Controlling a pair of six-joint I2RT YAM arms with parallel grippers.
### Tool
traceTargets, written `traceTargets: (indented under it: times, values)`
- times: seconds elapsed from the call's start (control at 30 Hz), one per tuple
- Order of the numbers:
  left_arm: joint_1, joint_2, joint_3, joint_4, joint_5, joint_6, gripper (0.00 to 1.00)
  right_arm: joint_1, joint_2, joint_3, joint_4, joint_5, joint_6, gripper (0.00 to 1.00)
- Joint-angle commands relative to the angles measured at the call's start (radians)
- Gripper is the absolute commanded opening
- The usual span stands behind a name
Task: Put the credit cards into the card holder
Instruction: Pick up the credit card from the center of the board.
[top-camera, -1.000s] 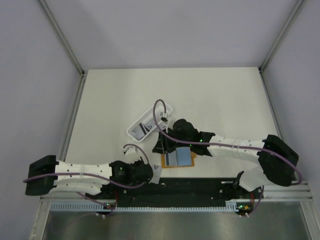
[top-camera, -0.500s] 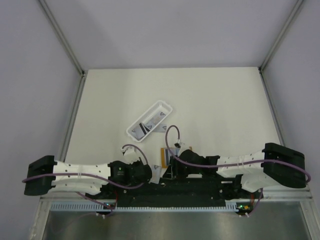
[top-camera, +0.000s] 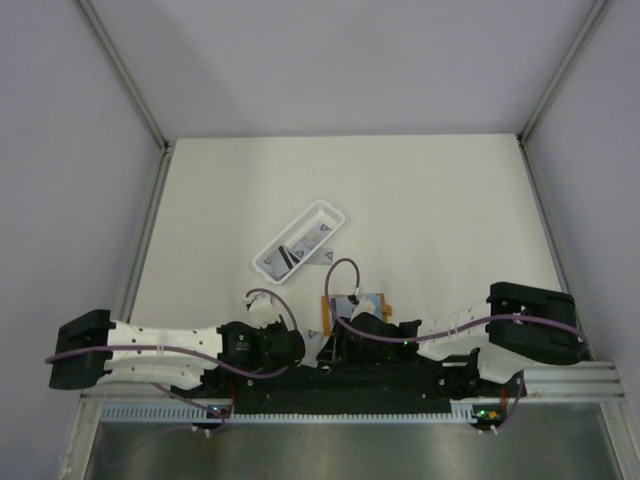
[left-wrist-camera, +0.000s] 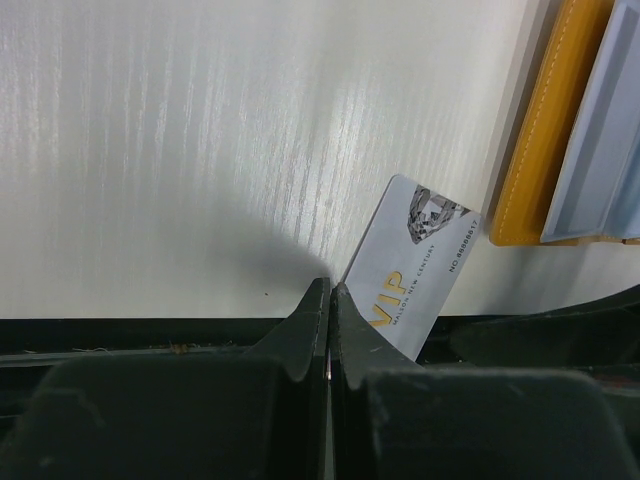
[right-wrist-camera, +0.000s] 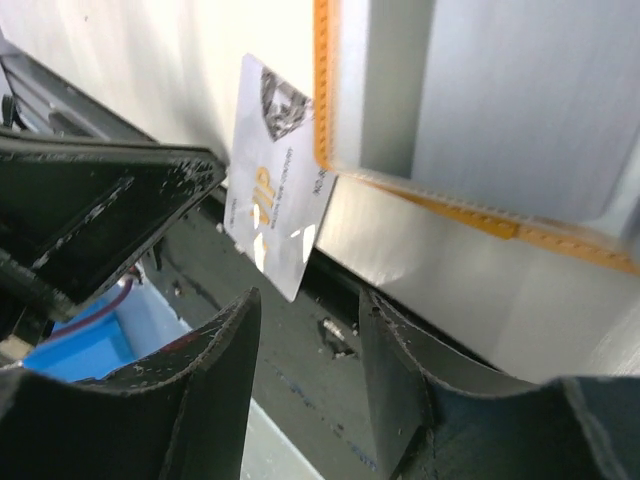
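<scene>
Two arms lie folded low along the near edge of the table (top-camera: 420, 200). The left arm (top-camera: 160, 352) and the right arm (top-camera: 450, 328) stretch toward each other, and their wrists nearly meet at the middle. The left gripper (left-wrist-camera: 330, 288) has its jaws pressed flat together, with nothing seen between them. The right gripper (right-wrist-camera: 307, 300) stands parted around empty air over the black rail (top-camera: 420, 375).

Just beside the left jaws, one credit card (left-wrist-camera: 415, 265), pale with gold VIP lettering, lies at the table's edge. Its near corner is hidden behind a jaw, and whether it lies flat or tilted I cannot tell.

Just past it the card holder (left-wrist-camera: 545, 130) lies open, an orange rim around a pale grey lining, cut off in both wrist views. Farther out the long white tray (top-camera: 322, 212) sits slantwise with more cards (top-camera: 290, 256) in it, their count unclear.
</scene>
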Motion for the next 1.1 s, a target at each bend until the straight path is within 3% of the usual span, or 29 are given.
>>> traceTargets:
  times: [0.0,0.33,0.53,0.63,0.73,0.83,0.93,1.07]
  values:
    - [-0.008,0.023,-0.023,-0.088,0.025,0.025,0.0,0.017,0.055,-0.012,0.074,0.054,0.056,0.45]
    - [-0.013,0.015,-0.049,-0.051,0.034,0.019,0.0,0.015,0.191,-0.018,0.267,0.059,0.092,0.41]
    - [-0.013,-0.014,-0.061,-0.068,0.03,0.01,0.0,0.017,0.171,-0.032,0.283,0.094,0.08,0.1]
    - [-0.013,-0.047,-0.049,-0.105,0.008,0.002,0.0,0.017,0.107,-0.034,0.234,0.123,0.045,0.0]
    - [-0.013,-0.118,-0.001,-0.192,-0.045,-0.005,0.0,0.018,-0.021,0.002,0.091,0.154,-0.025,0.0]
    - [-0.013,-0.224,0.066,-0.26,-0.113,0.034,0.09,0.017,-0.154,0.051,-0.067,0.169,-0.128,0.0]
    - [-0.013,-0.339,0.136,-0.237,-0.168,0.144,0.16,-0.003,-0.292,0.071,-0.203,0.175,-0.223,0.0]
    - [-0.013,-0.458,0.183,-0.049,-0.174,0.428,0.32,-0.112,-0.453,0.048,-0.205,-0.019,-0.354,0.0]
